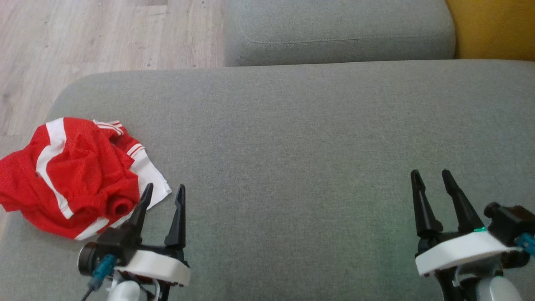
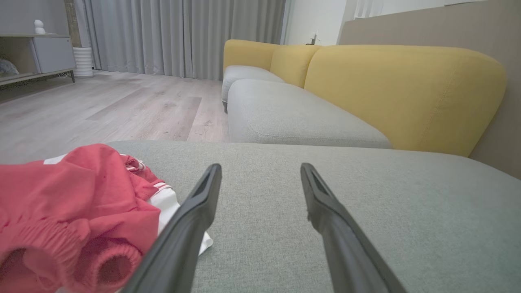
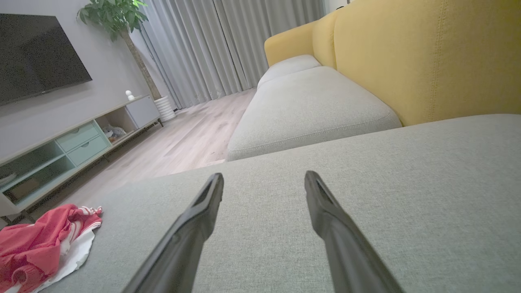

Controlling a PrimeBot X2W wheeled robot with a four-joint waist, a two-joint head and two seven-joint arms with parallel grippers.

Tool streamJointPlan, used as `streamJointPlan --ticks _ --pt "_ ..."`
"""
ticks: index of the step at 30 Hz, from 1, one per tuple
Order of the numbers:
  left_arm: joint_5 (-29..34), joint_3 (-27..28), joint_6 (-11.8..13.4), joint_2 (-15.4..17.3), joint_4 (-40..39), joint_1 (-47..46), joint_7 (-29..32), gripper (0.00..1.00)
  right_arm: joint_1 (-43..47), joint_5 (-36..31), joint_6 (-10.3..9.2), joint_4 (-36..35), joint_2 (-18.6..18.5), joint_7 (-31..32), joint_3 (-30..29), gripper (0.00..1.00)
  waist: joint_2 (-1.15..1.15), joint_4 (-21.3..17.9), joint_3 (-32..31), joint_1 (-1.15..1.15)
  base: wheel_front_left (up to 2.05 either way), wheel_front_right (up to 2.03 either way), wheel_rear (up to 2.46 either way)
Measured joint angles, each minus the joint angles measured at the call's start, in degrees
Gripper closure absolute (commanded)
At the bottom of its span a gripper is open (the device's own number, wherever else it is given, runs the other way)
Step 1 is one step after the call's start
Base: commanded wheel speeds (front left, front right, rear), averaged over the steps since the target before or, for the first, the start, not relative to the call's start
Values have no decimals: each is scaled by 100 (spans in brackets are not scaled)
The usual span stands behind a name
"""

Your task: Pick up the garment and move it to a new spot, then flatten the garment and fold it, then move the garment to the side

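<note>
One crumpled garment (image 1: 79, 167) | one left gripper (image 1: 165, 187), spread | one right gripper (image 1: 430, 172), spread

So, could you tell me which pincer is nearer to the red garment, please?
Left. The left pincer is open right beside the crumpled red garment, at its white edge; the right pincer is open far off across the grey sofa cushion.

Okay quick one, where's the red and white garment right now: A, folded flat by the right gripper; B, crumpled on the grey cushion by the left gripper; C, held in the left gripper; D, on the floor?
B: the garment lies bunched on the grey cushion next to the open left gripper, whose fingers hold nothing.
</note>
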Motion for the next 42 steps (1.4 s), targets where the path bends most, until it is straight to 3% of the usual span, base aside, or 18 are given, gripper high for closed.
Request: streamJointPlan --ticks 17,34,42 --pt "738 -85 230 10 286 -87 -62 0 188 -915 0 -216 0 3 8 0 0 39 39 0 0 0 0" --pt "710 -80 360 11 360 -88 -52 0 188 -884 0 -209 0 26 -88 0 0 95 1 0 0 0 0" --pt "614 -29 483 8 389 -138 -65 0 195 -982 0 -376 1 75 -26 0 0 469 21 0 0 0 0"
